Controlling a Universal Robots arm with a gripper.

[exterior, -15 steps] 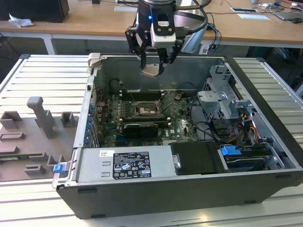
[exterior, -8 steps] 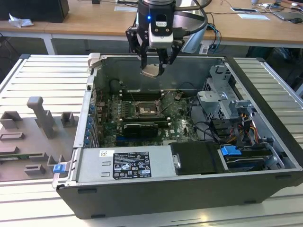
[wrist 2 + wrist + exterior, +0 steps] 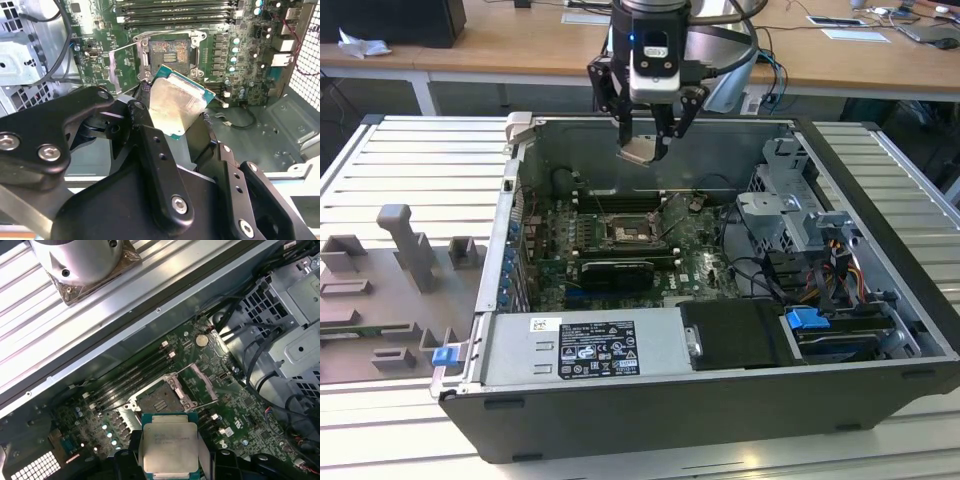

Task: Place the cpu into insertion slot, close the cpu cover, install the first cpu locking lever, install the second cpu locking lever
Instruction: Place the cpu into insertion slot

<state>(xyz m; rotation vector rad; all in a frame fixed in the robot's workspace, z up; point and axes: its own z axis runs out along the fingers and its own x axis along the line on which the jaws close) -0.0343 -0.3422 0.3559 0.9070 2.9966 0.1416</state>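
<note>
We see the black gripper (image 3: 644, 142) pinching the flat, square, silver-beige cpu (image 3: 175, 107) between its fingers. In the exterior view, the cpu hangs at 12 o'clock of the dark, metal-rimmed square insertion slot (image 3: 625, 232), apart from it.

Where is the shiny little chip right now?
In the exterior view the cpu hangs clamped in the gripper, up in the air above the insertion slot on the green motherboard.

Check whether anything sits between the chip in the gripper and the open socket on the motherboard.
Nothing visible does. The gripper holds the cpu in the air above the insertion slot, whose contact field lies bare. The cpu cover is swung open to one side of the slot, off the path.
</note>
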